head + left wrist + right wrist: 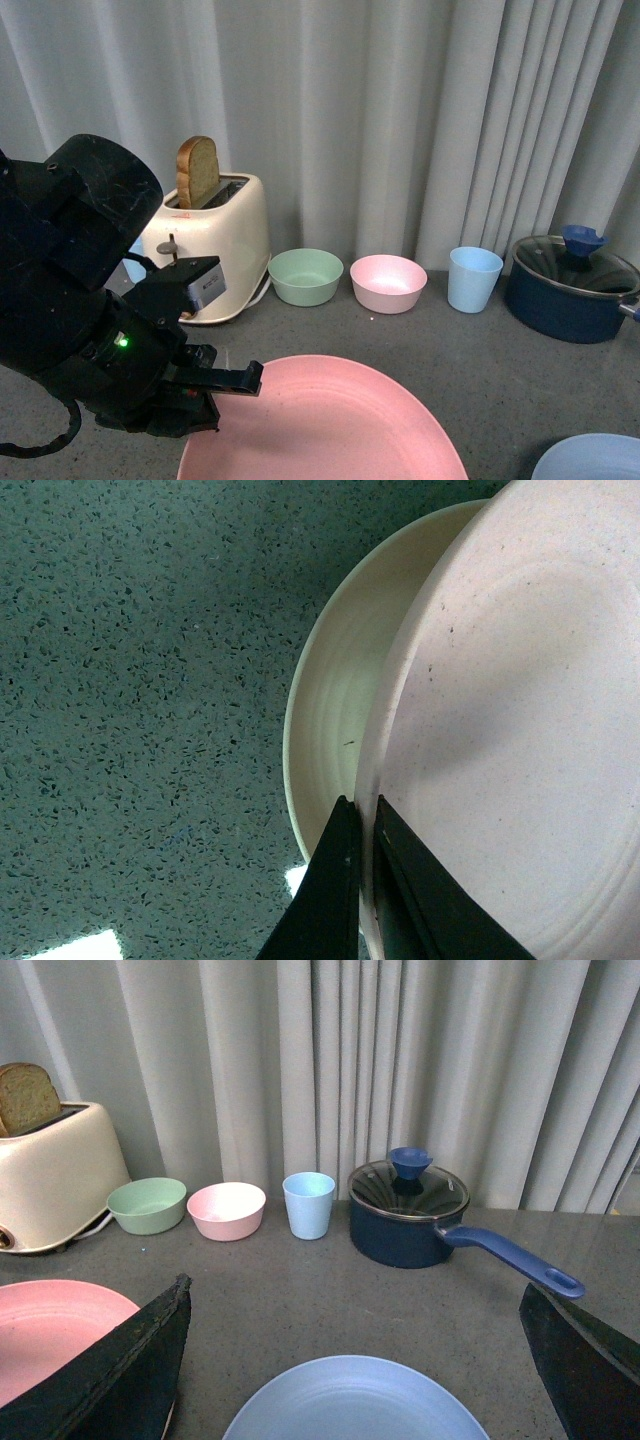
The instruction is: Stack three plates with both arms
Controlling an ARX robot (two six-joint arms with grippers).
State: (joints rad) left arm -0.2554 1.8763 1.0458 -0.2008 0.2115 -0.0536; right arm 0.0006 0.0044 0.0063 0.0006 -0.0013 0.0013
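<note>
My left gripper is shut on the rim of the pink plate, holding it off the counter at the front. In the left wrist view the black fingers pinch the pink plate over the cream plate, which lies on the speckled counter below it. The light blue plate lies flat on the counter at the front right, its edge just in the front view. My right gripper stands open above it, fingers wide apart and touching nothing.
Along the curtain stand a cream toaster with a slice of bread, a green bowl, a pink bowl, a light blue cup and a dark blue lidded pot whose handle points to the front right.
</note>
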